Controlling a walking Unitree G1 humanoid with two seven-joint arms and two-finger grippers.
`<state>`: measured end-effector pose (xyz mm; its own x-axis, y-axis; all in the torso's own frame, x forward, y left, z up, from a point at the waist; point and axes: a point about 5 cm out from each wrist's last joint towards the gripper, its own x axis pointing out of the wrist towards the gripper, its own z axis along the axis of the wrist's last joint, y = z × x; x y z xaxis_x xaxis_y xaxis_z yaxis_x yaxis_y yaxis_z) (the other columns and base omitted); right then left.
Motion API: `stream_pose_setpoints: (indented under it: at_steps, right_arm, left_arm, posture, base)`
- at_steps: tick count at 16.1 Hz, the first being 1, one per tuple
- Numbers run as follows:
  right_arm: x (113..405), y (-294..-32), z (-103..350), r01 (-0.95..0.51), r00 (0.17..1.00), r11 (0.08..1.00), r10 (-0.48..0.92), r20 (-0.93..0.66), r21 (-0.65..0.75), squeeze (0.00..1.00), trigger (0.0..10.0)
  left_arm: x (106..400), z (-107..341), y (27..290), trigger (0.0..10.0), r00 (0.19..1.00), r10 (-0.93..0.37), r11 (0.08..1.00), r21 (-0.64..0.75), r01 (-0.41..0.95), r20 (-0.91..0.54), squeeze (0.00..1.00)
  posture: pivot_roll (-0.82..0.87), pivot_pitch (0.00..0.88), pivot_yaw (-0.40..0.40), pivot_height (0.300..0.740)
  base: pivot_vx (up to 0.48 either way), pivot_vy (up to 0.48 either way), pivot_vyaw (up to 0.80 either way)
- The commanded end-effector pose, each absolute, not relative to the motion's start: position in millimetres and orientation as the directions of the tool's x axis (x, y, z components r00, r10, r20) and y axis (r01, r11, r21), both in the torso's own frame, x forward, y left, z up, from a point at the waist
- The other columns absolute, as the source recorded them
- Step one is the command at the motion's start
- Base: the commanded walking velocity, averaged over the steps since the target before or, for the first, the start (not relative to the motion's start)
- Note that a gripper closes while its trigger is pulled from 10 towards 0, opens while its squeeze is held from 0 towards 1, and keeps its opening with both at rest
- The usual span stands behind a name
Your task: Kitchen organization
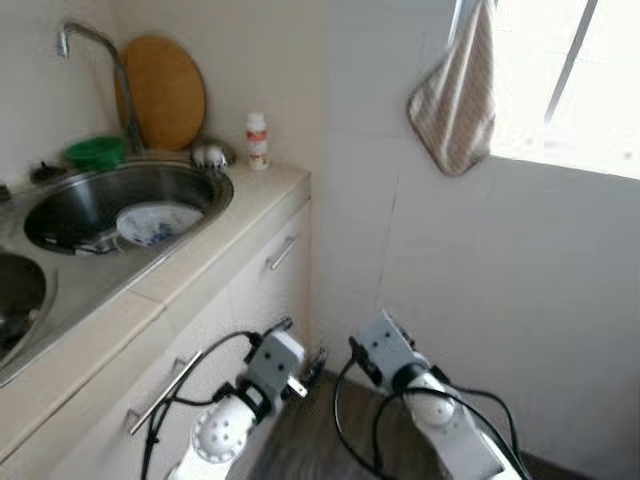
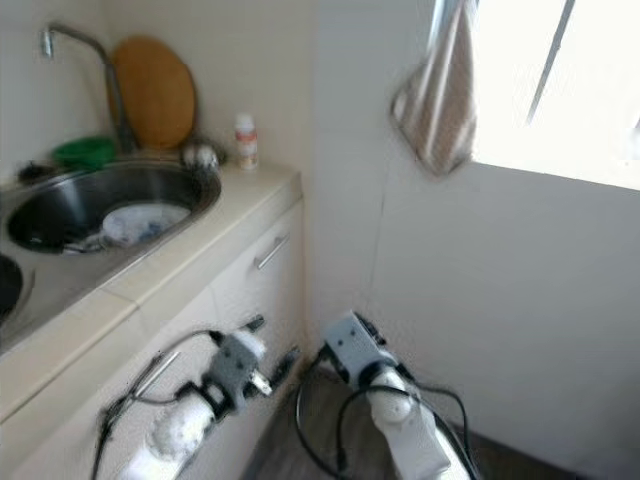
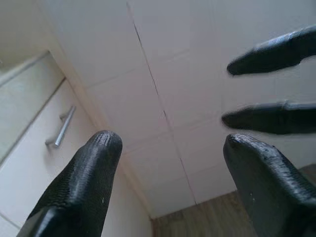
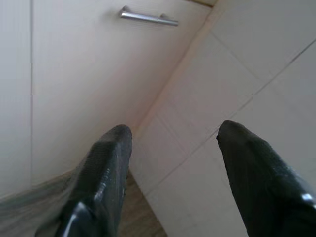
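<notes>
Both pincers low by the cabinet corner, kitchenware up on the table.

Head view: we note a round steel sink (image 1: 215, 190) set in the beige table (image 1: 262, 198), holding a white patterned plate (image 1: 155, 221); a round wooden board (image 1: 165, 92) leans on the wall, a small white bottle (image 1: 257, 140) upright beside it, all well above and apart from both arms. Left wrist view: left pincer (image 3: 168, 182), textured black fingers spread apart, empty, facing tiled wall. Right wrist view: right pincer (image 4: 173, 173) likewise spread, empty, near a metal bar handle (image 4: 148, 18).
</notes>
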<state>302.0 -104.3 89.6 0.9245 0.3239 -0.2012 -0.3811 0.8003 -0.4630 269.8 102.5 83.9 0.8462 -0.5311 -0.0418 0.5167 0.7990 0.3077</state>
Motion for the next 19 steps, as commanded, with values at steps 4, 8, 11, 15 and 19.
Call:
stream_pose_setpoints:
  at_steps: [4, 8, 11, 15, 19]
  right_arm:
    - [304.0, -102.1, 91.1, -0.399, 0.917, 0.793, 0.342, -0.205, -0.460, 0.00, 10.0]
    - [304.9, -104.3, 91.0, -0.393, 0.920, 0.795, 0.334, -0.207, -0.462, 0.00, 10.0]
    - [305.2, -105.9, 90.8, -0.387, 0.922, 0.801, 0.328, -0.207, -0.457, 0.00, 10.0]
    - [305.3, -106.7, 90.1, -0.385, 0.922, 0.805, 0.324, -0.209, -0.452, 0.00, 10.0]
    - [305.0, -107.2, 89.5, -0.386, 0.922, 0.806, 0.324, -0.212, -0.449, 0.00, 10.0]
  left_arm:
    - [270.5, 82.8, 105.0, 10.0, 0.854, -0.519, 0.807, 0.304, 0.506, -0.044, 0.00]
    - [270.9, 82.8, 104.1, 10.0, 0.857, -0.515, 0.815, 0.290, 0.501, -0.032, 0.00]
    - [271.5, 81.8, 103.9, 10.0, 0.858, -0.512, 0.819, 0.280, 0.501, -0.037, 0.00]
    - [271.9, 80.6, 103.9, 10.0, 0.859, -0.511, 0.820, 0.275, 0.502, -0.042, 0.00]
    - [271.6, 80.7, 104.0, 10.0, 0.861, -0.508, 0.826, 0.264, 0.498, -0.032, 0.00]
  posture:
    - [0.00, 0.000, 0.013, 0.740]
    - [-0.01, 0.000, 0.010, 0.740]
    - [0.00, 0.000, 0.009, 0.740]
    - [-0.01, 0.000, 0.008, 0.740]
    - [-0.01, 0.000, 0.007, 0.740]
  base:
    - [0.000, 0.000, -0.20]
    - [0.000, 0.000, -0.80]
    - [0.000, 0.000, -0.80]
    - [0.000, 0.480, -0.80]
    - [0.000, 0.336, -0.80]
